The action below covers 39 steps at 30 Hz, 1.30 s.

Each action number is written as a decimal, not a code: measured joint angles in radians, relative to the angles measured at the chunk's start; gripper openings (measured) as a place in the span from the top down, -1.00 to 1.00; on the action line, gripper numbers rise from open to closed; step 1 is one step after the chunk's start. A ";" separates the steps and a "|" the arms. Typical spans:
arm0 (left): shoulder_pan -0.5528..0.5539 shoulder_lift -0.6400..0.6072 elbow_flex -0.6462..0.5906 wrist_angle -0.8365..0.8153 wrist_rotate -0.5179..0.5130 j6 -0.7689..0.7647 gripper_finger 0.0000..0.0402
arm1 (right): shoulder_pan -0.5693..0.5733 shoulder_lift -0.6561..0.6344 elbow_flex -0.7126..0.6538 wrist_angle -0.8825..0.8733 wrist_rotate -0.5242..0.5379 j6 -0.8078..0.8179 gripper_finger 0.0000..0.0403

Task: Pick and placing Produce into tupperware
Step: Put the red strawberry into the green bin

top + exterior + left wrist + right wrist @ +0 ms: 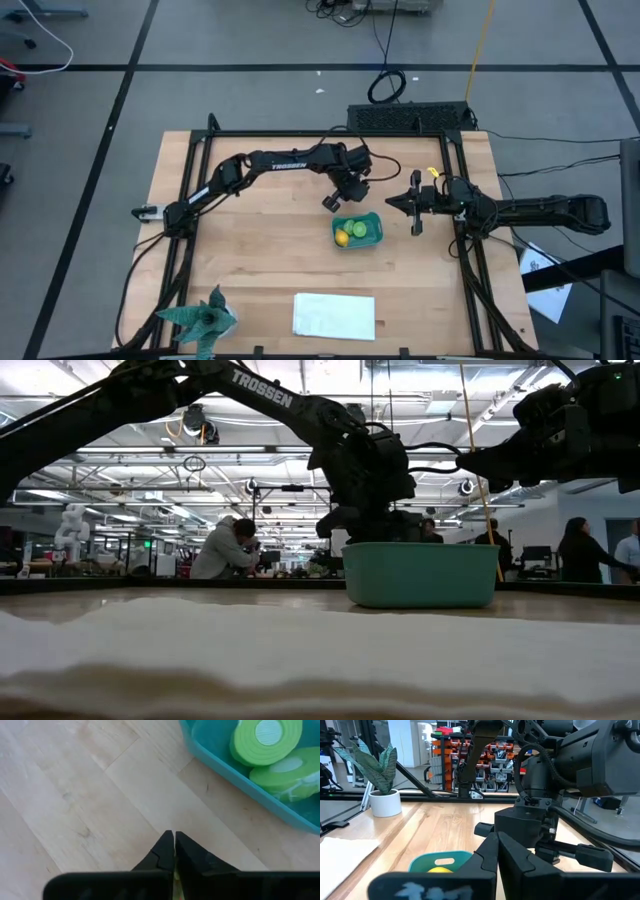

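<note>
So from my seat the teal tub (358, 230) sits about mid-table, long axis running roughly 8 to 2 o'clock. Inside I see a yellow piece (343, 237) and two green pieces. Left gripper (331, 201) hangs at the tub's 11 o'clock, jaws clenched on nothing. Right gripper (415, 205) waits at 3 o'clock, also clenched. Wooden tabletop (260, 250), busy lab behind.

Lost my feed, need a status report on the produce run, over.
Left hand shut, empty, beside the tub. Right hand shut, idle. Lemon and two green pieces in tub. Nothing blocking.
</note>
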 joint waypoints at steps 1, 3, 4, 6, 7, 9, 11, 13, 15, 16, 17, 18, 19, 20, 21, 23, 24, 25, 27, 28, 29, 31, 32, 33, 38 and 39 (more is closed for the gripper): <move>0.000 0.000 0.000 0.000 0.000 0.000 0.96 | 0.000 0.000 0.000 0.000 0.000 0.000 1.00; 0.000 0.000 0.000 0.000 -0.001 0.000 0.97 | 0.000 0.000 0.000 0.000 0.000 0.000 1.00; 0.000 0.000 0.000 0.000 -0.001 0.001 0.98 | 0.000 0.000 0.000 0.000 0.000 0.000 1.00; 0.000 0.000 0.000 0.000 -0.001 0.008 0.98 | 0.000 0.000 0.000 0.000 0.000 0.000 1.00; 0.000 0.000 0.000 0.000 -0.004 0.015 0.99 | 0.000 0.000 0.000 0.000 0.000 -0.001 1.00; -0.004 0.000 0.000 0.000 -0.023 0.028 0.99 | 0.000 0.000 0.000 0.000 0.000 -0.001 1.00; -0.009 0.000 0.000 0.003 -0.071 0.038 0.99 | 0.000 0.000 0.000 0.000 0.000 -0.001 1.00; -0.014 0.000 0.000 0.003 -0.099 0.040 0.99 | 0.000 0.000 0.000 0.000 0.000 -0.001 1.00; -0.016 0.000 0.000 0.002 -0.105 0.041 0.99 | 0.000 0.000 0.000 0.000 0.000 -0.001 1.00; -0.017 0.000 0.000 0.002 -0.105 0.041 0.99 | 0.000 0.000 0.000 0.000 0.000 -0.001 1.00; -0.017 0.000 0.000 0.003 -0.106 0.041 1.00 | 0.000 0.000 0.000 0.000 0.000 -0.001 1.00; -0.019 0.000 0.000 0.003 -0.113 0.041 1.00 | 0.000 0.000 0.000 0.000 0.000 -0.001 1.00; -0.019 0.000 0.000 0.003 -0.125 0.041 1.00 | 0.000 0.000 0.000 0.000 0.000 -0.001 1.00; -0.020 0.000 0.000 0.003 -0.136 0.041 1.00 | 0.000 0.000 0.000 0.000 0.000 -0.001 1.00; -0.022 -0.001 0.000 0.003 -0.154 0.041 1.00 | 0.000 0.000 0.000 0.000 0.000 -0.001 1.00; -0.025 -0.001 0.000 0.001 -0.183 0.041 1.00 | 0.000 0.000 0.000 0.000 0.000 -0.001 1.00; -0.027 -0.001 0.000 0.000 -0.191 0.041 1.00 | 0.000 0.000 0.000 0.000 0.000 -0.001 1.00; -0.029 -0.002 0.000 0.000 -0.192 0.041 1.00 | 0.000 0.000 0.000 0.000 0.000 -0.001 1.00; -0.031 -0.002 0.000 0.000 -0.192 0.041 1.00 | 0.000 0.000 0.000 0.000 0.000 -0.001 1.00; -0.033 -0.003 0.000 -0.001 -0.192 0.042 1.00 | 0.000 0.000 0.000 0.000 0.000 -0.001 1.00; -0.034 -0.008 0.000 -0.002 -0.191 0.042 1.00 | 0.000 0.000 0.000 0.000 0.000 -0.001 1.00; -0.037 -0.020 0.000 0.001 -0.184 0.041 1.00 | 0.000 0.000 0.000 0.000 0.000 0.000 1.00; -0.038 -0.032 0.000 0.002 -0.173 0.039 1.00 | 0.000 0.000 0.000 0.000 0.000 0.000 1.00; -0.038 -0.041 0.000 0.001 -0.162 0.032 1.00 | 0.000 0.000 0.000 0.000 -0.001 0.000 1.00; -0.038 -0.096 0.001 0.004 -0.092 -0.005 1.00 | 0.000 0.000 0.000 0.004 -0.002 0.001 1.00; -0.038 -0.106 0.001 0.002 -0.078 -0.015 1.00 | 0.000 0.000 0.000 0.004 -0.002 0.001 1.00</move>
